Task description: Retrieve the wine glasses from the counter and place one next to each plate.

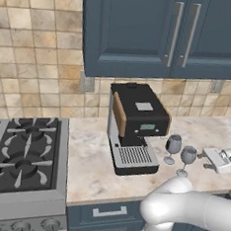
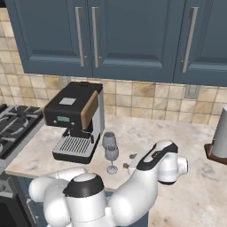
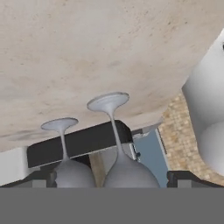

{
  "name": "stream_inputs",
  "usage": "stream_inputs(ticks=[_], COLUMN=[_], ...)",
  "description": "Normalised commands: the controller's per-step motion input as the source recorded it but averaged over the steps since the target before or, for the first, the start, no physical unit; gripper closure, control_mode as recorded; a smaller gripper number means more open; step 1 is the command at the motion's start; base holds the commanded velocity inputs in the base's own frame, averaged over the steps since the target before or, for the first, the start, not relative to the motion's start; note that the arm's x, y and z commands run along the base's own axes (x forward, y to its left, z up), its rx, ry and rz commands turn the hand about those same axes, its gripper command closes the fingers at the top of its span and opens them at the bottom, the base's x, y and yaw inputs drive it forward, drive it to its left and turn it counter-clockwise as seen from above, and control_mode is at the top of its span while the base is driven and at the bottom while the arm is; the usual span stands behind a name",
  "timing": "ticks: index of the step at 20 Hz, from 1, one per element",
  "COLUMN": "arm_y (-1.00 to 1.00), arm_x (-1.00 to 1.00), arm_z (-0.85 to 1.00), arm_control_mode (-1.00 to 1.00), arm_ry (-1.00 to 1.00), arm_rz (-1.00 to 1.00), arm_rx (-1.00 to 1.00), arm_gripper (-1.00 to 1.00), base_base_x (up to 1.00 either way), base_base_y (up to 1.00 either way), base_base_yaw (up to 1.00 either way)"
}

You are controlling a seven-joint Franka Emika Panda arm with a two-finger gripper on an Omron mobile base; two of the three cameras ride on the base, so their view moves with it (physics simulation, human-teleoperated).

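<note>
Two clear wine glasses stand upright side by side on the marble counter (image 1: 91, 160), just right of the coffee machine. The farther wine glass (image 1: 173, 145) (image 2: 109, 140) is closest to the machine; the nearer wine glass (image 1: 187, 156) (image 2: 111, 155) stands beside it. My gripper (image 1: 205, 160) (image 2: 129, 160) hangs low over the counter just right of the nearer glass, pointing at it, open and empty. The hand view is rolled upside down: the nearer glass (image 3: 118, 144) sits centred between my wide-apart fingertips (image 3: 183, 177), the other glass (image 3: 65, 153) to its left. The plates are out of view.
A black coffee machine (image 1: 136, 122) (image 2: 75, 115) stands close to the left of the glasses. A gas stove (image 1: 25, 154) lies to the left. A grey cylinder on a dark base (image 2: 220, 133) stands at the far right. Navy wall cabinets (image 1: 159, 32) hang above.
</note>
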Motion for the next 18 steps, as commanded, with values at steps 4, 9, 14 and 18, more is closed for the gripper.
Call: stream_inputs(ticks=[4,9,14,18], arm_y=[0.13,0.19,0.16,0.21], arm_x=[0.01,0.0,0.0,0.01], arm_z=[-0.18,-0.11,-0.1,-0.09], arm_control_mode=[-1.0,-1.0,-1.0,-1.0], arm_ry=[0.0,0.0,0.01,0.08], arm_rz=[0.0,0.0,0.0,0.0], arm_rx=[0.0,0.0,0.0,0.0], arm_gripper=[-1.0,-1.0,-1.0,-1.0], base_base_x=[0.0,0.0,0.0,0.0], base_base_y=[0.0,0.0,0.0,0.0], base_base_yaw=[0.0,0.0,0.0,0.0])
